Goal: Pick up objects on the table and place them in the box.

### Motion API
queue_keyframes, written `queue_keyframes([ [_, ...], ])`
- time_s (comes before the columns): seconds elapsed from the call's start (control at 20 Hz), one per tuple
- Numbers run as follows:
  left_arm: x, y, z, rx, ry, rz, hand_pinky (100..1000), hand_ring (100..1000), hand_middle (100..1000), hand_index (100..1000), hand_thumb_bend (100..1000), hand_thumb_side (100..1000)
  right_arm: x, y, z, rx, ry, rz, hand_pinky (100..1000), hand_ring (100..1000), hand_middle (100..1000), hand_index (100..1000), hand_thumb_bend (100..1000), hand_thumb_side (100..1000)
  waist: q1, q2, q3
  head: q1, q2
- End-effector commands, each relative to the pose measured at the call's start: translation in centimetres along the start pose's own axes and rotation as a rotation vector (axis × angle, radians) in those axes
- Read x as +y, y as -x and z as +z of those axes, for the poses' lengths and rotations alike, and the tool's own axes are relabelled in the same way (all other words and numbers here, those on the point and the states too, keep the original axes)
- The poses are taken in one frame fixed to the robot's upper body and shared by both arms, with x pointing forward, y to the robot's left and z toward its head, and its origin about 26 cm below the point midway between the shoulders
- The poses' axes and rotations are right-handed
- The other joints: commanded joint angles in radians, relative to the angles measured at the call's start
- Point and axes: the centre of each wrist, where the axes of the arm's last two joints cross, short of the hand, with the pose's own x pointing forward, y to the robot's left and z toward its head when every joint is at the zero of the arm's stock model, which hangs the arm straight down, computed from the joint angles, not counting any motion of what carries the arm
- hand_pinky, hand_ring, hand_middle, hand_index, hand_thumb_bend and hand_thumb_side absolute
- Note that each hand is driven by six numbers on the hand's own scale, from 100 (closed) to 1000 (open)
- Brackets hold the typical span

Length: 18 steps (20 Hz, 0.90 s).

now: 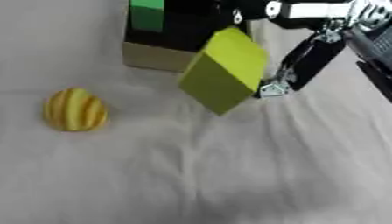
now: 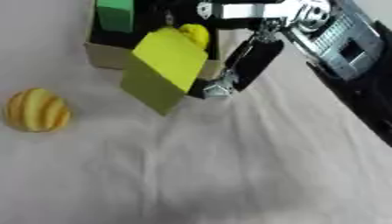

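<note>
A yellow-green block hangs tilted above the table, just in front of the cardboard box. My right hand comes in from the upper right and pinches the block between a finger above and the thumb at its lower right edge. Inside the box lie a green block and a small yellow thing. A yellow egg-shaped ball with orange stripes rests on the white cloth at the left. My left hand shows in neither view.
The white cloth covers the table, wrinkled in the middle. My right forearm stretches along the right side.
</note>
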Motion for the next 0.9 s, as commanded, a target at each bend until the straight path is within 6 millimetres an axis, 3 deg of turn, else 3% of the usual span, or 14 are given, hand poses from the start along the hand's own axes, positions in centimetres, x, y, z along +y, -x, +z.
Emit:
queue_keyframes([
  [0.05, 0.6, -0.6, -0.5, -0.023, 0.013, -0.025, 671, 754, 701, 843, 100, 558, -1.6, 0.5, 1.4, 0.085, 0.065, 0.045, 811, 751, 418, 580, 100, 100, 0.010, -0.026, -0.002, 0.004, -0.019],
  [0.55, 0.6, -0.6, -0.4, -0.018, 0.025, -0.030, 669, 755, 702, 843, 100, 565, -2.8, 3.4, 4.2, 0.308, 0.355, 0.054, 805, 751, 412, 581, 100, 100, 0.003, -0.018, -0.001, 0.013, -0.045],
  [0.9, 0.5, -0.6, -0.5, -0.017, 0.034, -0.028, 669, 757, 703, 843, 100, 571, -2.7, 4.8, 5.3, 0.429, 0.465, 0.126, 798, 752, 428, 596, 100, 100, -0.001, -0.010, 0.005, 0.007, -0.071],
])
